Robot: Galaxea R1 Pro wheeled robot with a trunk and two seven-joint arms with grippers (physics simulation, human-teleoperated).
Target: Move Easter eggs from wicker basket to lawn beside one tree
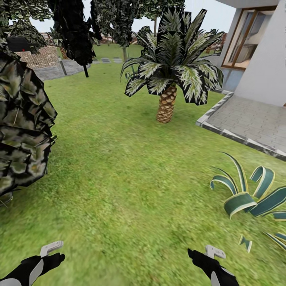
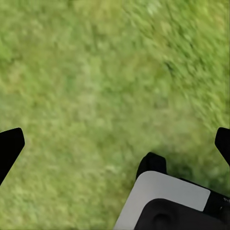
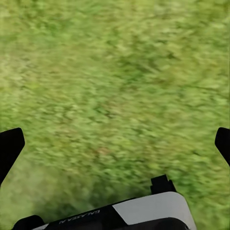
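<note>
Garden: lawn (image 1: pixel 119 167), palm (image 1: pixel 169 75), house (image 1: pixel 258 51).

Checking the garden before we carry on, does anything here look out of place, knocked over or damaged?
Nothing stands out. The lawn lies even and unlittered, the small palm stands upright, and the striped plant beside the paving looks intact. Both pincers, left and right, are open over bare grass.

Wide-spread jaws of the left gripper (image 2: pixel 115 143) frame blurred green lawn (image 2: pixel 96 72) below
</note>
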